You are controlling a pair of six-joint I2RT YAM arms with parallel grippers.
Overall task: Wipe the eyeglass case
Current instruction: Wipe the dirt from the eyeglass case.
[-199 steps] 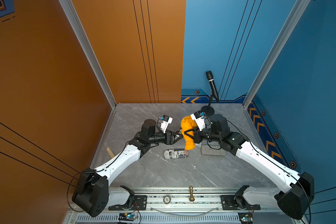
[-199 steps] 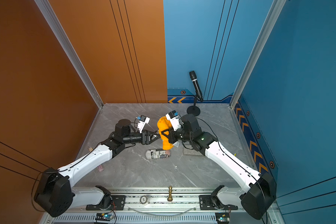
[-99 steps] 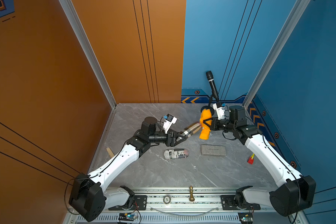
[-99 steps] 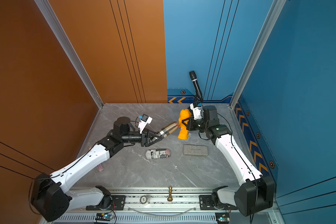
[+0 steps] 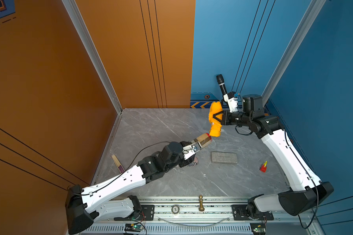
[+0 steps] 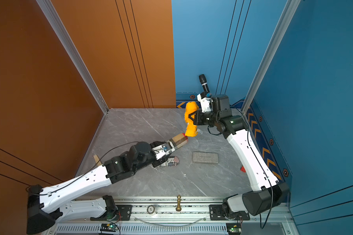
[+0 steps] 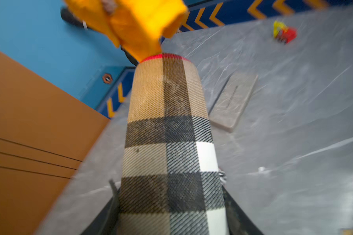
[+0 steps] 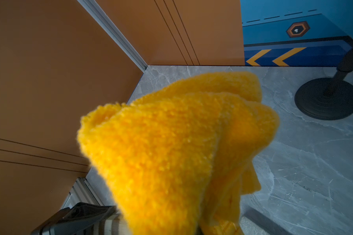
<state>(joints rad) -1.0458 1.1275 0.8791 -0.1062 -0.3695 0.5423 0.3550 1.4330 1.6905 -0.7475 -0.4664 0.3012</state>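
The grey marbled table (image 5: 151, 126) carries no readable branding. The right gripper (image 5: 213, 118) is raised above the table's far side, near the microphone (image 5: 221, 85), with its jaws pinched tight on the yellow cloth (image 5: 214, 128), which hangs down in a fluffy bunch. The left gripper (image 5: 196, 145) is clamped with its jaws wide apart on one end of the eyeglass case (image 5: 204, 140). It holds the case off the table, slanting up toward the cloth. In the left wrist view the case (image 7: 167, 132) shows a tan, black and white check weave with a red far end and no logo, and the cloth's (image 7: 135, 26) lower edge meets that red end. A flat grey slab (image 7: 234, 99) on the table bears one faint line of writing, too blurred to read. A black-and-white printed pouch (image 6: 171, 161) lies half hidden under the left arm; it shows large letters that cannot be made out. A small red object (image 5: 263, 166) lies near the right arm.
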